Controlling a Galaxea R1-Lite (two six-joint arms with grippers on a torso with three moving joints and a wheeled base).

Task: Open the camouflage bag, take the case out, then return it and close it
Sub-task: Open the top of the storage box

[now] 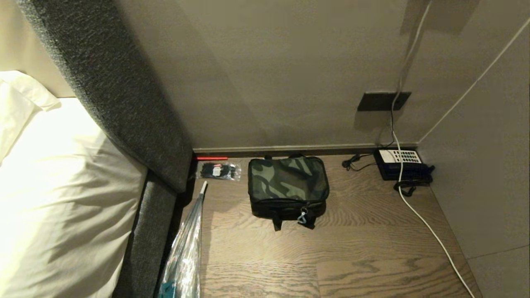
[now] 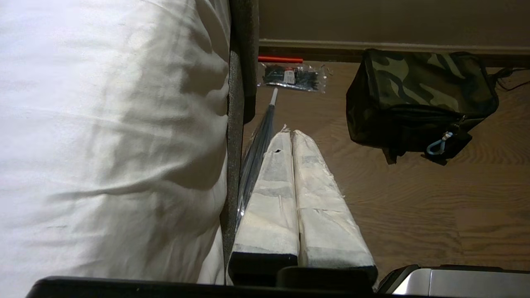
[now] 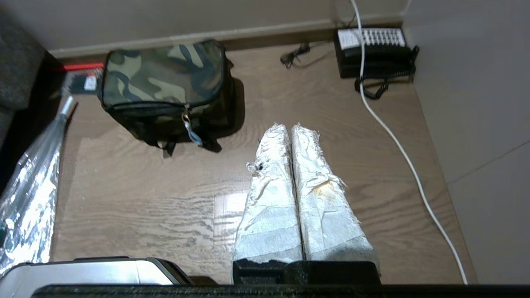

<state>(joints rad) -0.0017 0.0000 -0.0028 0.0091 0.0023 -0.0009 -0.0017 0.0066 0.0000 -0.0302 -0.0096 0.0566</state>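
The camouflage bag (image 1: 287, 188) (image 2: 418, 99) (image 3: 165, 87) stands zipped shut on the wooden floor near the back wall, a light-blue clip (image 1: 302, 216) hanging from its front zip. The case is hidden. Neither arm shows in the head view. My left gripper (image 2: 289, 133) is shut and empty, well short of the bag and beside the bed frame. Shut too, with nothing held, my right gripper (image 3: 290, 127) hovers over bare floor, apart from the bag.
A bed with white bedding (image 1: 62, 186) and a grey padded headboard (image 1: 120, 91) fills the left. A clear plastic umbrella (image 1: 184, 256) leans by the bed frame. A small packet (image 1: 219, 170) lies at the wall. A black telephone (image 1: 401, 163) and white cable (image 1: 430, 231) lie right.
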